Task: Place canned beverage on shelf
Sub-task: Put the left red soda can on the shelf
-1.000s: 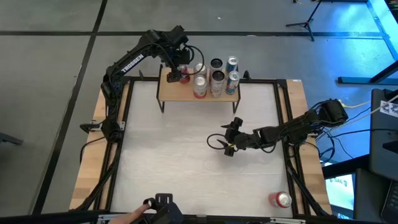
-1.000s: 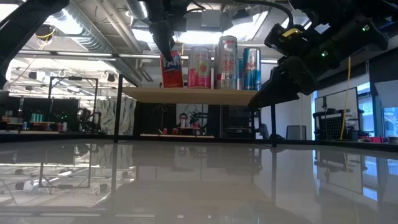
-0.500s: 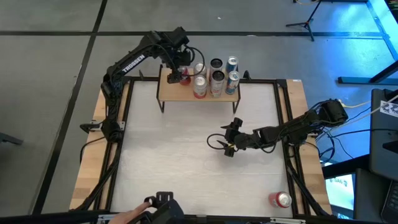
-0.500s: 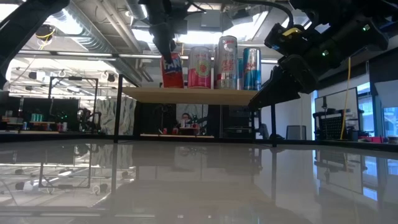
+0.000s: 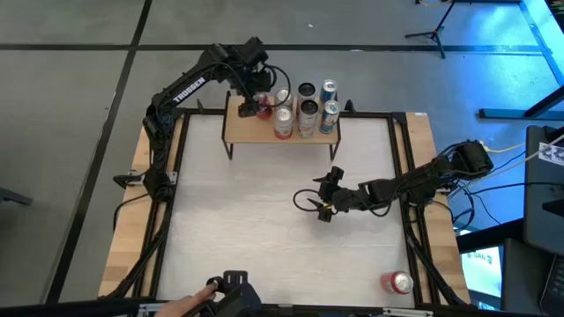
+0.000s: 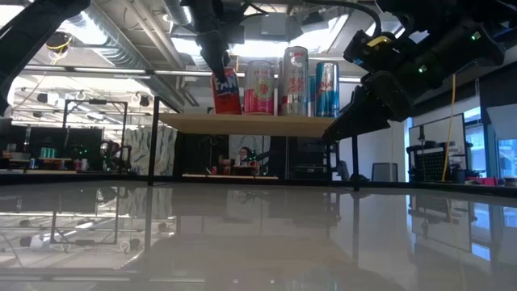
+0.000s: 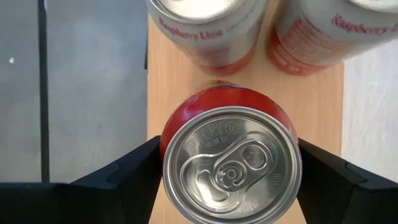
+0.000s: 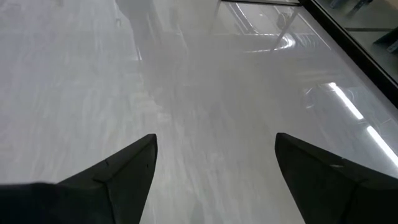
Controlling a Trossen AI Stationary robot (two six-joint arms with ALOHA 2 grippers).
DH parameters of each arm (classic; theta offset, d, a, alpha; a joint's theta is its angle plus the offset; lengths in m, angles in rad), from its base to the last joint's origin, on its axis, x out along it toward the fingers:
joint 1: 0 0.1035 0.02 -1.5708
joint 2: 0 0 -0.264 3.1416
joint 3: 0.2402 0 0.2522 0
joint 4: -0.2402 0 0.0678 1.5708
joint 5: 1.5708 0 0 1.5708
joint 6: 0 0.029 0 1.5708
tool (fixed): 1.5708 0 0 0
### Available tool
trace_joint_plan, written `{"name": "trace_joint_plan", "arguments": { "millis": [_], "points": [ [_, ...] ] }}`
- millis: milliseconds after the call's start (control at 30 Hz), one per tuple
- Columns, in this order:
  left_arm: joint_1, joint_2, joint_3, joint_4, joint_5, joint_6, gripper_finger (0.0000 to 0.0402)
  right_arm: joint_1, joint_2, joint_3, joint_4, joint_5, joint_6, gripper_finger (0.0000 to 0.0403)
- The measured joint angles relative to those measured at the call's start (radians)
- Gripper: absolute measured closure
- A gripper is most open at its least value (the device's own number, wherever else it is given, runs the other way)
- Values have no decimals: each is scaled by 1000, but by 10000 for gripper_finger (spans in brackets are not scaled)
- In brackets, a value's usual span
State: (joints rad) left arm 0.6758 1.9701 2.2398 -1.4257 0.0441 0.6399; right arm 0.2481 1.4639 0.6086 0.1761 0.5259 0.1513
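A red can [image 7: 230,165] is in my left gripper [image 7: 230,177], which is shut on it over the far left part of the light-wood shelf [image 5: 256,132]. In the low view the red can [image 6: 226,90] leans a little, its bottom at the level of the shelf board [image 6: 242,123]. Several other cans [image 5: 306,110] stand upright on the shelf to its right. My right gripper [image 5: 308,202] is open and empty over the middle right of the white table. It also shows in the right wrist view [image 8: 214,168]. My left gripper pinches the red can's side wall just below its top rim [image 7: 163,155] between its two fingers [image 7: 134,177]. The fingers come from above, pointing down. The can is nearly upright; whether its bottom [image 6: 226,111] rests on the board I cannot tell.
Another red can [image 5: 397,282] stands upright near the table's near right corner. Two pale cans [image 7: 205,28] stand close beyond the held can. A person's hand [image 5: 189,305] shows at the near edge. The white tabletop [image 5: 247,220] lies in front of the shelf.
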Motion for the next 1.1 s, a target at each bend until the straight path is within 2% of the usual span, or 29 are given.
{"name": "trace_joint_plan", "arguments": {
  "millis": [400,767,1100],
  "points": [
    [0,-2,0,24,0,-2,57,0,0,0,0,-7,1,81],
    [0,-2,0,26,-7,-3,52,0,0,0,0,-8,1,81],
    [-1,-2,0,25,-184,-1,51,0,0,0,0,-23,1,81]
  ]
}}
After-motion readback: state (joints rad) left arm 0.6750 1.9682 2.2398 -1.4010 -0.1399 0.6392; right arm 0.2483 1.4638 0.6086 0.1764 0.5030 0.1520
